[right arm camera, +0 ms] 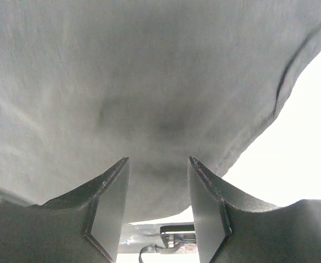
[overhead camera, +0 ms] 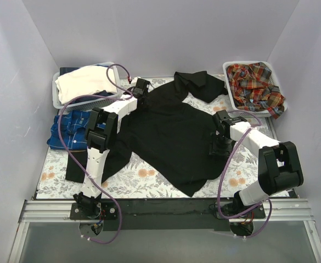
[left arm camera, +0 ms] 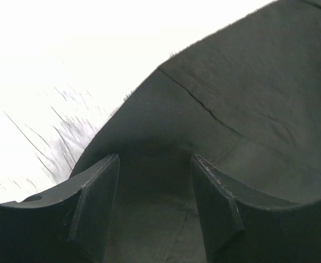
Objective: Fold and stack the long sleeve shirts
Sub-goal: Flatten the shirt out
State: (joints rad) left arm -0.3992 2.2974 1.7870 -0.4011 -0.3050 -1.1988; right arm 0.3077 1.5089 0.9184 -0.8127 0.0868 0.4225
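Note:
The black shirt (overhead camera: 168,134) lies spread on the flowered tabletop, with one sleeve bunched at the back (overhead camera: 200,83). My left gripper (overhead camera: 142,86) is over its far left shoulder. In the left wrist view the gripper (left arm camera: 155,159) is open, with black cloth (left arm camera: 231,93) under and between the fingers. My right gripper (overhead camera: 219,146) is at the shirt's right edge. In the right wrist view it (right arm camera: 157,161) is open against the cloth's hem (right arm camera: 149,82). The blue-and-white checked shirt (overhead camera: 71,129) lies at the left. Red-orange plaid shirts (overhead camera: 256,85) fill the right basket.
A white basket (overhead camera: 58,101) at the back left holds pale cloth (overhead camera: 86,82). A white basket (overhead camera: 230,93) at the back right holds the plaid shirts. A black cloth piece (overhead camera: 75,164) lies by the left arm. Grey walls close in on three sides.

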